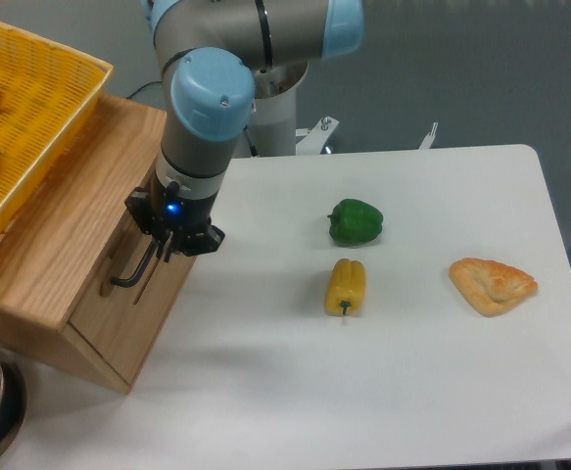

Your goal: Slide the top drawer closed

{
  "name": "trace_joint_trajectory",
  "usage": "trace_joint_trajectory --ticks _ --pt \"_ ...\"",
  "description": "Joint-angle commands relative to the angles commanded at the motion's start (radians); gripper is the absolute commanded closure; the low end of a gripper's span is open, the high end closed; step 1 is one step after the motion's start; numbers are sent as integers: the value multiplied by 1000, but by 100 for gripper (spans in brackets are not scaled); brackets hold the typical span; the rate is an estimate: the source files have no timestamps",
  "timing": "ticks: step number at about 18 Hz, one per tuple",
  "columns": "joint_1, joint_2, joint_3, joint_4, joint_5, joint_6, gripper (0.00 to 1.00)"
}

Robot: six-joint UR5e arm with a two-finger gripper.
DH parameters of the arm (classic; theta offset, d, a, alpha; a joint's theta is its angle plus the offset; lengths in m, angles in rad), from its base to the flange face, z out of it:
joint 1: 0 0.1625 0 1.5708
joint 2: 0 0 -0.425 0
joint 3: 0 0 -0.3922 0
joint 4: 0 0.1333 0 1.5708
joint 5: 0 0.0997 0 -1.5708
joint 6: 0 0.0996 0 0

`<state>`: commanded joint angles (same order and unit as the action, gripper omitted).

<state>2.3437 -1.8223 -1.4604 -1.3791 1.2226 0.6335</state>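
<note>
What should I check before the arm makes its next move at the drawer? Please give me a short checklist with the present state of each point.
1. Top drawer flush with the cabinet front: ok, it looks pushed in.
2. Gripper at the black handle: ok, right beside its upper end.
3. Fingers released from the handle: cannot tell, the wrist hides them.
4. Retreat path over the white table: ok; the green pepper and yellow pepper lie well apart.
5. Yellow basket steady on the cabinet: ok, the arm is not touching it.
</note>
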Motion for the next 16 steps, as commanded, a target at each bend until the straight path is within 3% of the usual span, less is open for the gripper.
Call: trace_joint_trajectory --ticks 7,11,16 --pt "130 -49 15 103 50 132 69" --pt "184 -92 19 164 107 257 51" --pt "250 -113 20 167 132 468 22"
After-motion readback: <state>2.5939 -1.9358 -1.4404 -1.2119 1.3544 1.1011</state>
